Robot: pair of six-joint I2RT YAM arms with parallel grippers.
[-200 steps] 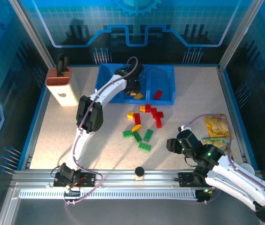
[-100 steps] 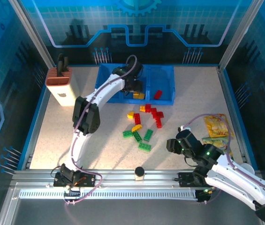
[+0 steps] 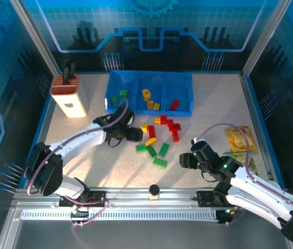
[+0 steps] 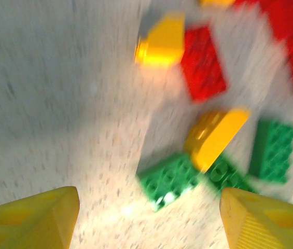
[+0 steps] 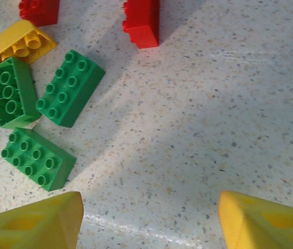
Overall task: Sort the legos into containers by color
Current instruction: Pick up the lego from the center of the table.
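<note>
The containers, a blue tray [image 3: 130, 110] of three bins, stand at the back. Its left bin holds green legos [image 3: 119, 96], the middle bin yellow ones [image 3: 147, 96] and the right bin a red one [image 3: 175, 104]. Loose legos lie mid-table: red [image 3: 171, 126], yellow [image 3: 150, 141] and green [image 3: 160, 162]. My left gripper [image 3: 136, 135] [image 4: 146, 223] hangs open just left of the pile, with a green brick [image 4: 169, 179] and a yellow one [image 4: 213, 137] ahead of it. My right gripper [image 3: 183, 161] [image 5: 149, 223] is open and empty over bare table, right of the green bricks [image 5: 68, 88].
A brown-and-white block with black handles [image 3: 69, 93] stands at the back left. Snack packets [image 3: 242, 139] lie at the right edge. A small black-topped post [image 3: 154, 191] sits on the front rail. A raised blue rim borders the table.
My left arm has pulled back out of the middle bin, its gripper opening there, and moved over the table left of the pile. My right gripper has edged toward the green bricks and opened wider.
</note>
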